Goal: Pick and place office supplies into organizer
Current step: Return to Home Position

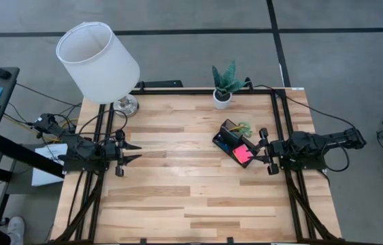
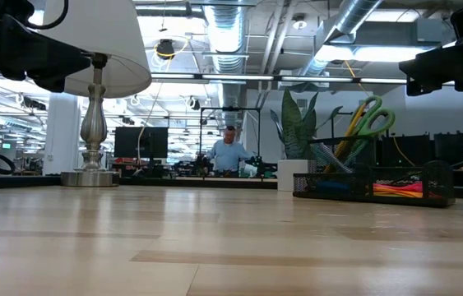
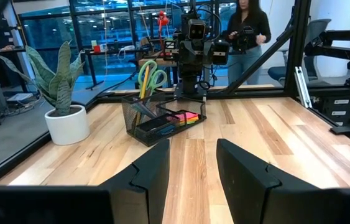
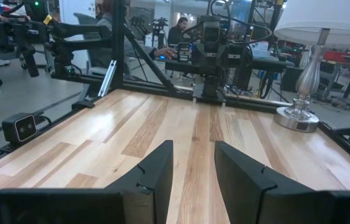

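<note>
The black mesh organizer (image 1: pixel 230 141) stands on the table right of centre. In it are green-handled scissors (image 3: pixel 152 76) standing upright with pens, and a pink sticky-note pad (image 1: pixel 243 153) lying in its low tray. My right gripper (image 1: pixel 256 151) hovers open at the organizer's right side, above table level and pointing toward the table's left edge. The organizer does not show between its fingers in the right wrist view (image 4: pixel 193 168). My left gripper (image 1: pixel 139 152) hangs open at the table's left side, pointing right, and looks across at the organizer (image 3: pixel 162 121).
A white-shaded lamp (image 1: pixel 98 61) stands at the far left corner on its metal base (image 2: pixel 90 177). A white pot with a green plant (image 1: pixel 223 95) stands at the far edge, behind the organizer. Bare wood (image 1: pixel 177 197) fills the middle and near part. People are in the room beyond.
</note>
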Available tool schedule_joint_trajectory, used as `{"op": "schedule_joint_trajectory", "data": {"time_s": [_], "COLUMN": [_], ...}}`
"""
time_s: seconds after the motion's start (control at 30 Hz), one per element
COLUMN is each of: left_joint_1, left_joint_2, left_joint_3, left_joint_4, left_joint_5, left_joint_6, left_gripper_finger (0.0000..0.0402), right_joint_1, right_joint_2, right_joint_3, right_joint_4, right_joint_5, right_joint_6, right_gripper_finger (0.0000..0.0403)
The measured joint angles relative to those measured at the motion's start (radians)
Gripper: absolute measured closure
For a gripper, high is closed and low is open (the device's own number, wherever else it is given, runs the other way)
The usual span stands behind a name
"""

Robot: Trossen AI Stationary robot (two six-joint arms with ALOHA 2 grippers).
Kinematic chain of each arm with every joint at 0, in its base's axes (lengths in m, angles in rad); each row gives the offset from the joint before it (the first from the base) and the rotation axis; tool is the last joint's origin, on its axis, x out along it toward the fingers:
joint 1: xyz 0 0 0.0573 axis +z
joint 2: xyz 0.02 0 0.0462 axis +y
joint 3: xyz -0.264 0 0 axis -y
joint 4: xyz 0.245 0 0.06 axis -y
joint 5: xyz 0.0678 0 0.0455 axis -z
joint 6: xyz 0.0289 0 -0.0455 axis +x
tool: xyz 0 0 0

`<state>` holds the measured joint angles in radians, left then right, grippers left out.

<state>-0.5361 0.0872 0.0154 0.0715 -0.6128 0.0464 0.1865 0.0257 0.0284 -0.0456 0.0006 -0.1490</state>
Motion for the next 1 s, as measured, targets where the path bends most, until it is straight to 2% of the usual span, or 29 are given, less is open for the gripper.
{"op": "schedule_joint_trajectory", "data": {"time_s": [1.0], "left_joint_1": [0.0], "left_joint_2": [0.0], "left_joint_3": [0.0], "left_joint_4": [0.0], "left_joint_5": [0.0], "left_joint_6": [-0.002], "left_gripper_finger": [0.0276], "right_joint_1": [0.0], "right_joint_2": [0.0], "right_joint_3": [0.0], "right_joint_4": [0.0], "right_joint_5": [0.0], "right_joint_6": [0.0], "right_gripper_finger": [0.029]}}
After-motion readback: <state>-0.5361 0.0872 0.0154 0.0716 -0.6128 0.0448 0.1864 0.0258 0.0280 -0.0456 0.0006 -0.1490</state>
